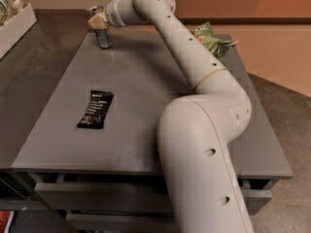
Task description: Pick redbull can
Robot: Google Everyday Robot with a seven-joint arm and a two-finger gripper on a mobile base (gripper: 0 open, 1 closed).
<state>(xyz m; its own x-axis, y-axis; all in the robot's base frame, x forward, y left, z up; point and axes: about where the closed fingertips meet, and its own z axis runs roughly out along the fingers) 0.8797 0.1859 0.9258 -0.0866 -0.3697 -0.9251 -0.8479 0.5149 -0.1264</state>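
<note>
1. Redbull can (105,39) stands upright near the far left corner of the grey table (146,86). It is a slim silver-grey metal can with darker bluish panels, and its rim shows at the top.
2. My claw (97,21) is at the can's upper half. Its tan end covers that part, so only the lower body and the top edge of the can show.
3. I cannot tell whether my claw is clamped on the can or standing apart from it.
4. My arm (194,76) rises from the near right and reaches across the tabletop to the far left.
5. A black snack bar (95,109) lies flat on the left half of the table, nearer the front edge and well apart from the can.
6. A crinkled green chip bag (212,37) lies at the far right of the table, partly hidden behind my arm and well apart from the can.
7. A white bin (14,28) holding packets sits on the dark counter to the left of the table.
8. Drawer fronts (97,194) show under the table's near edge.
</note>
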